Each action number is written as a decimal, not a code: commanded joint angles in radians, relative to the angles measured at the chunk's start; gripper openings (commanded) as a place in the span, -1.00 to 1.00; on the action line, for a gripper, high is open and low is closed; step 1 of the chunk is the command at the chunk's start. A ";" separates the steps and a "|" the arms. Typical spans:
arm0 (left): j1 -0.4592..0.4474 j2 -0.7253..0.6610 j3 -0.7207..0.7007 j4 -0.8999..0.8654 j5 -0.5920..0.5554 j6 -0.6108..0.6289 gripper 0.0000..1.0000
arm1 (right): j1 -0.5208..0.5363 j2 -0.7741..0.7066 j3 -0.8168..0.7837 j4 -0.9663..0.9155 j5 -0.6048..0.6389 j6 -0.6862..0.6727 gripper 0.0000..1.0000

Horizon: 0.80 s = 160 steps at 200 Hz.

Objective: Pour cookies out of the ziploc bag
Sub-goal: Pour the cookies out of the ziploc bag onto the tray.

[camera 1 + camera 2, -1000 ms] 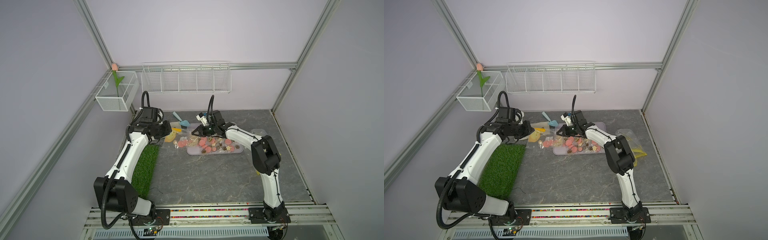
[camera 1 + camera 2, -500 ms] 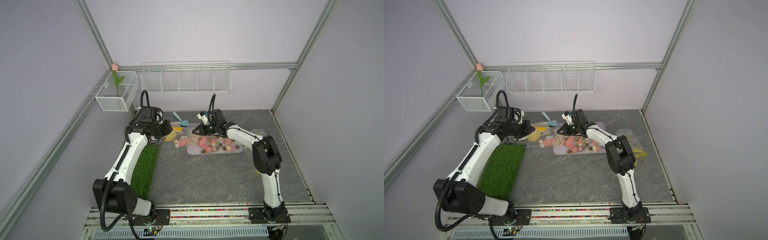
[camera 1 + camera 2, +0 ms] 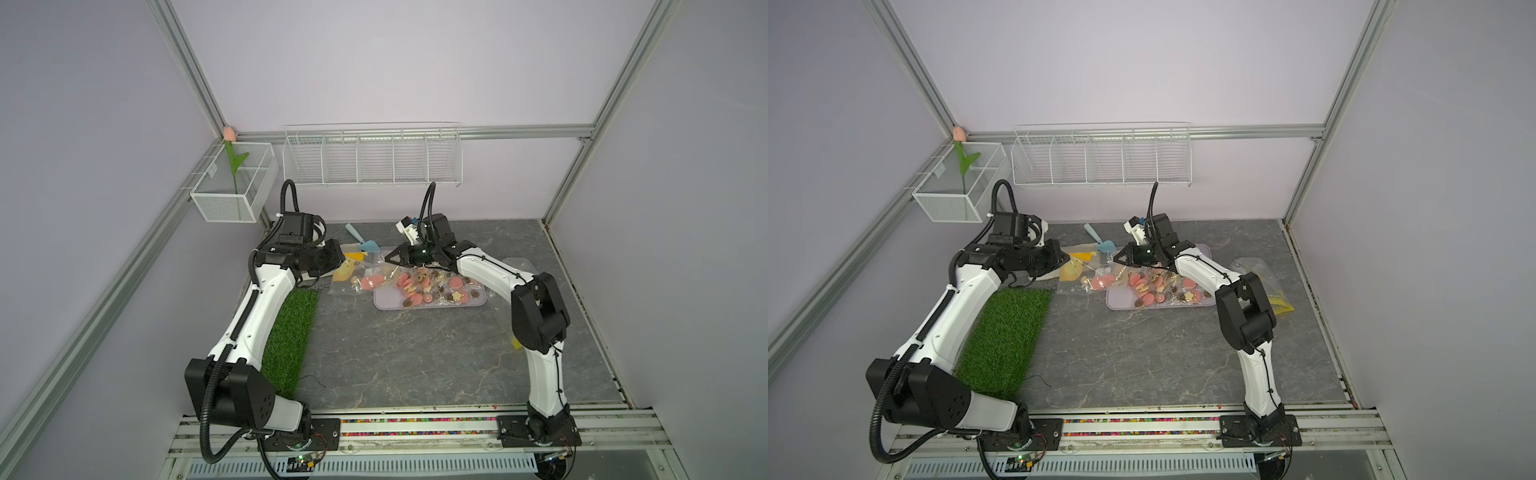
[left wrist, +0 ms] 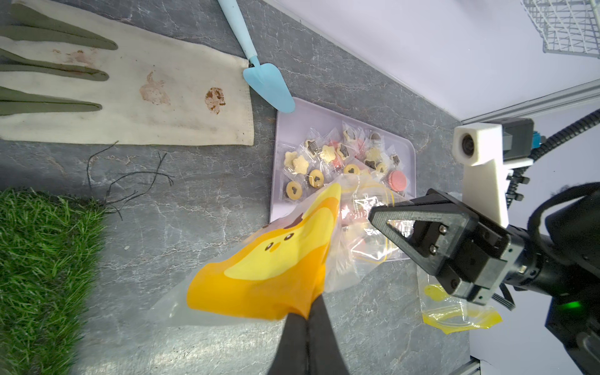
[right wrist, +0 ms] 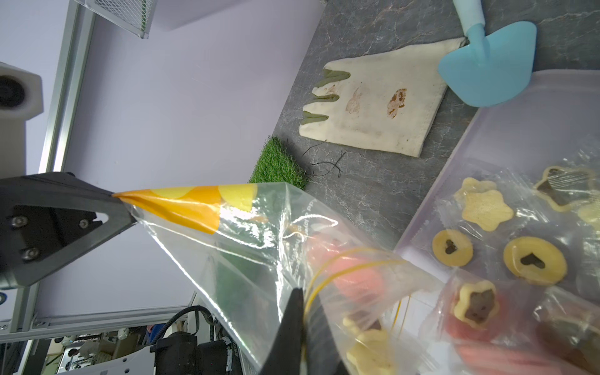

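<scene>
Clear plastic ziploc bag with an orange-yellow printed face is stretched taut between the two grippers. Left gripper: jaws together, clamped on the bag's orange corner. Right gripper: jaws together, pinching the clear edge at the yellow zip line. Cookies, wrapped cream stars, rings and pink discs, lie mostly on the lilac tray just beyond the right jaws. A few pink and cream ones sit inside the bag, close to the right jaws. Blue scoop has its blade tip at the tray corner. Stained glove and grass mat lie off to the side of the left jaws.
</scene>
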 commanded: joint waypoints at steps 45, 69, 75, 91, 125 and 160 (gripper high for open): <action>0.007 -0.014 0.045 -0.030 -0.026 0.022 -1.00 | -0.009 -0.006 0.047 0.018 -0.022 0.024 -0.86; 0.010 -0.016 0.046 -0.040 -0.034 0.030 -1.00 | -0.004 0.011 0.046 0.040 -0.032 0.036 -0.86; 0.011 -0.016 0.046 -0.043 -0.036 0.032 -1.00 | -0.003 0.014 0.047 0.042 -0.033 0.038 -0.86; 0.016 -0.019 0.045 -0.051 -0.037 0.036 -1.00 | 0.000 0.019 0.046 0.047 -0.035 0.042 -0.86; 0.027 -0.031 0.024 -0.044 -0.032 0.038 -1.00 | 0.014 0.025 0.038 0.062 -0.038 0.048 -0.86; 0.041 -0.051 -0.015 -0.040 -0.032 0.041 -1.00 | 0.027 0.025 0.029 0.073 -0.028 0.056 -0.86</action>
